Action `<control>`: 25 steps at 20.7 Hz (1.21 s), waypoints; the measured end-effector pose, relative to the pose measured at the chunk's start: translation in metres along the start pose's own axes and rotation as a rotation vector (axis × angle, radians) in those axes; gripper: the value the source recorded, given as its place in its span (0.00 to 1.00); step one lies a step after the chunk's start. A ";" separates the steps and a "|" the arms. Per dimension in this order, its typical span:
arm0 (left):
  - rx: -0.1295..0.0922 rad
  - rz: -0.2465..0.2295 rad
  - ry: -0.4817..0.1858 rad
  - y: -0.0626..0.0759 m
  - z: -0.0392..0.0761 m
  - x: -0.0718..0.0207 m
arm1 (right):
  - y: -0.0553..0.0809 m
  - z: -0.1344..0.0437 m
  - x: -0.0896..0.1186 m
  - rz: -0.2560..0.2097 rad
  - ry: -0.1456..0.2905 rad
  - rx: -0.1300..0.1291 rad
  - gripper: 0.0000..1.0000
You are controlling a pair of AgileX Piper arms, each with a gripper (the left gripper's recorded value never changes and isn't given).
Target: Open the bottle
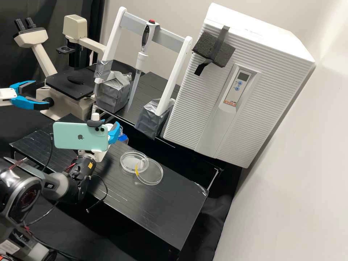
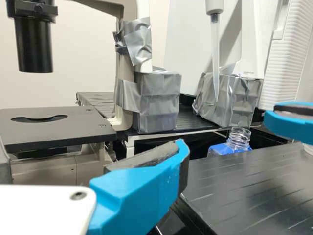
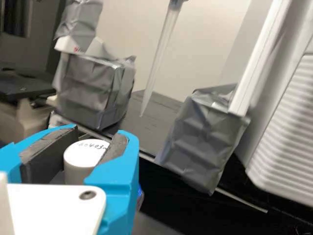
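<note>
The right claw (image 1: 106, 127) pinches the white cap (image 3: 84, 157) between its grey pads, just beside the uncapped bottle (image 2: 238, 139) at the counter's (image 1: 163, 203) far edge. The left claw (image 1: 38, 95) gapes wide beyond the left edge. The smooth, round plastic cap could slip free, and a low swing might topple the light, clear, thread-necked bottle.

— How many things are you counting around the bench (image 1: 166, 203)?
— I'm counting one bottle (image 2: 239, 140) by its far edge and two petri dishes (image 1: 133, 160) lying mid-bench.
— What else are you seeing?
— I'm seeing one white cap (image 3: 84, 157), two grippers, namely the left gripper (image 1: 38, 95) and the right gripper (image 3: 98, 142), one pipette (image 1: 139, 69), two taped blocks (image 1: 112, 90), one microscope (image 1: 69, 83) and one white cabinet (image 1: 253, 79).
</note>
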 end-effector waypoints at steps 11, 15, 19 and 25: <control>0.003 0.004 -0.007 0.001 0.001 0.0018 | -0.019 0.005 -0.003 -0.107 -0.013 0.062 0.00; 0.006 0.004 -0.013 0.001 0.002 0.0027 | -0.023 0.006 0.000 -0.114 -0.005 0.072 0.00; 0.006 0.004 -0.014 0.001 0.002 0.0027 | -0.024 0.006 0.001 -0.110 0.002 0.066 0.00; 0.006 0.001 -0.021 0.001 0.004 0.0033 | -0.023 0.007 0.001 -0.109 -0.001 0.066 1.00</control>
